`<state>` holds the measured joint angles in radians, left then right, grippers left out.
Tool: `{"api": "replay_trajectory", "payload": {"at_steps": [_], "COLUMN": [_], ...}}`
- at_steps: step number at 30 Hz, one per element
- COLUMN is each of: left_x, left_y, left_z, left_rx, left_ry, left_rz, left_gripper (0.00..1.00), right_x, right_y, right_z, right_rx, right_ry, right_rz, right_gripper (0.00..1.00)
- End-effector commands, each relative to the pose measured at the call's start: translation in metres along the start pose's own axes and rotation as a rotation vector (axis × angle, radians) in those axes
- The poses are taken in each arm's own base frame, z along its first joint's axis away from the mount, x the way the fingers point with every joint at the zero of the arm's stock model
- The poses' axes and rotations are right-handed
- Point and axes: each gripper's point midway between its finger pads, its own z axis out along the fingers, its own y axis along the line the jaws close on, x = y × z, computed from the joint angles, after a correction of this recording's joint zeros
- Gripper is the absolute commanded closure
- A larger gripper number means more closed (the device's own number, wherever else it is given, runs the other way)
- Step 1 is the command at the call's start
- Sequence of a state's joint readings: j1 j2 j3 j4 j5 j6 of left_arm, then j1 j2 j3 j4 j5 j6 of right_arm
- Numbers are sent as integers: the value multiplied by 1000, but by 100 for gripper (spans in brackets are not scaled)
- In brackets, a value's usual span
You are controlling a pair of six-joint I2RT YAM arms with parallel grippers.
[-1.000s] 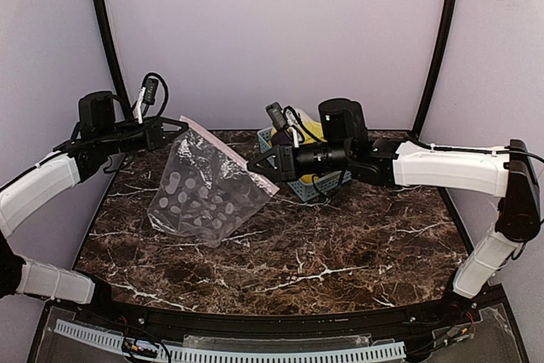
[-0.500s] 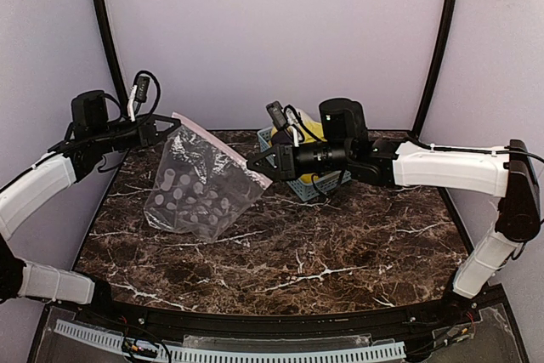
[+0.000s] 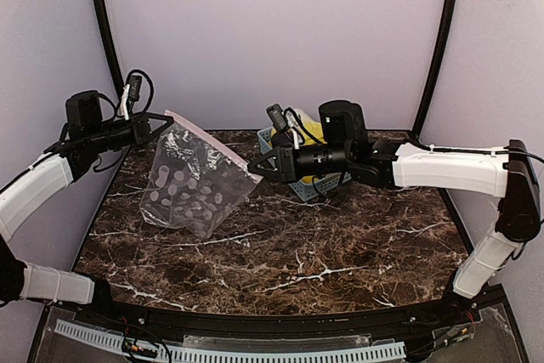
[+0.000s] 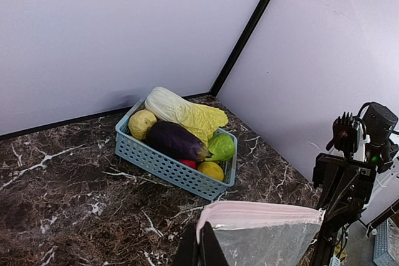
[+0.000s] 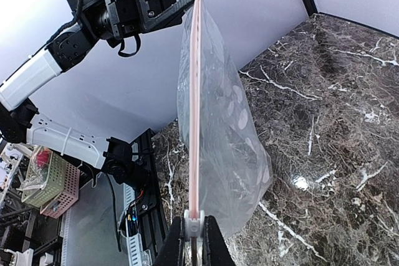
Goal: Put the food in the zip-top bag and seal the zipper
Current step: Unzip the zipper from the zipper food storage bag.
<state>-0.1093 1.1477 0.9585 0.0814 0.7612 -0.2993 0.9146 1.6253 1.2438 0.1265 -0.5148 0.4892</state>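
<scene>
The zip-top bag (image 3: 191,183), clear with white dots, hangs stretched between both grippers above the left of the table. No food shows inside it. Its pink zipper (image 3: 212,144) runs taut from corner to corner. My left gripper (image 3: 167,121) is shut on the bag's far left corner (image 4: 206,225). My right gripper (image 5: 194,236) is shut on the white slider (image 5: 194,223) at the zipper's (image 5: 194,91) other end. The food stays in the blue basket (image 4: 163,165): yellow cabbage (image 4: 187,110), purple eggplant (image 4: 174,141), a green piece (image 4: 220,146) and a yellow one (image 4: 211,170).
The basket (image 3: 308,186) stands at the back middle of the marble table, partly behind the right arm (image 3: 442,166). Black frame posts rise at both back corners. The bag's lower end (image 3: 183,218) rests on or close to the tabletop.
My left gripper has drawn back to the left with its corner, pulling the bag leftward and the zipper tighter. The right gripper has barely moved.
</scene>
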Motion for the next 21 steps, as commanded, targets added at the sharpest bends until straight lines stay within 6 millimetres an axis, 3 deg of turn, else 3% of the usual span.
{"api": "replay_trajectory", "payload": {"at_steps": [1,17,21], "left_x": [-23,-25,-24], "left_y": [20,18,-4], "left_z": [-16,-20,-17], "left_rx": [-113,-103,-7], "left_ry": [-100,-115,-120], "left_rz": [36,67,106], "left_gripper": [99,99,99], "right_x": [20,20,16], "right_y": [-8,-8,-11], "right_z": [-1,-3,-8], "right_rx": [14,19,62], "right_ry": [60,57,61], "right_rz": [40,42,5], "right_gripper": [100,100,78]}}
